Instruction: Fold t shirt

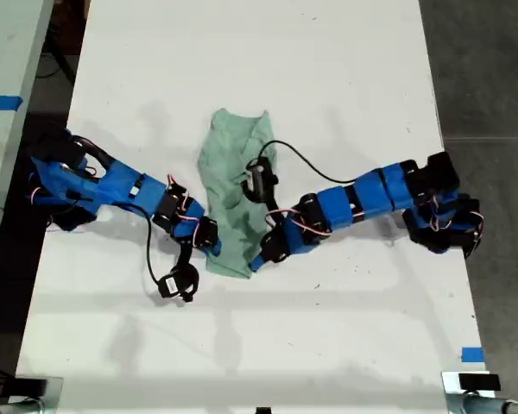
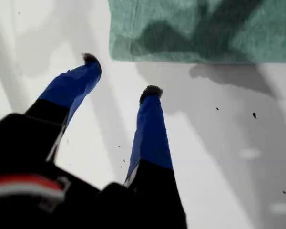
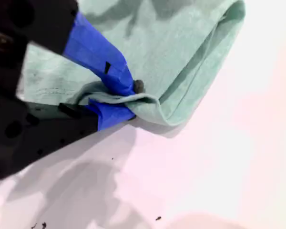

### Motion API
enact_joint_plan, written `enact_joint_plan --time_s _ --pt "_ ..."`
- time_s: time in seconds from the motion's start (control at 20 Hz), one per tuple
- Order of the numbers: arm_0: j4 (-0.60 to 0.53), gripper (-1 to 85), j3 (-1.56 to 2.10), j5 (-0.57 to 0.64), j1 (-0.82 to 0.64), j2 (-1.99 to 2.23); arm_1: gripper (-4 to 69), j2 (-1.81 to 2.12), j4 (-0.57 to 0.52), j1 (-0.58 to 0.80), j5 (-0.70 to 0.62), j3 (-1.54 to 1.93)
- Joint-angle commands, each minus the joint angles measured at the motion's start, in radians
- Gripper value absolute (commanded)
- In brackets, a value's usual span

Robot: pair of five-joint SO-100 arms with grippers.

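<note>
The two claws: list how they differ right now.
1. My first claw is open with its fingers spread. My second claw is shut on a bunched edge of the t shirt.
2. My first claw holds nothing and sits over the bare table, just short of the cloth's hem. My second claw is in contact with the cloth.

Both have blue fingers with dark tips and are at the shirt's edge.
</note>
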Motion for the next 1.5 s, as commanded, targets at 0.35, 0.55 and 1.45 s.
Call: enact_joint_plan --time_s 0.35,0.55,1.45 --pt "-0.054 -0.2 -0.094 0.006 0.034 -0.018 20.8 -0.127 -0.143 -0.020 -0.003 -0.094" --pt "-0.069 -0.2 -0.137 0.005 0.058 -0.051 0.2 -0.173 -0.149 -0.015 0.028 -0.098" --pt "0.554 -0.2 -0.676 0.192 -0.011 0.160 0.4 0.344 -0.107 0.009 -0.250 -0.078"
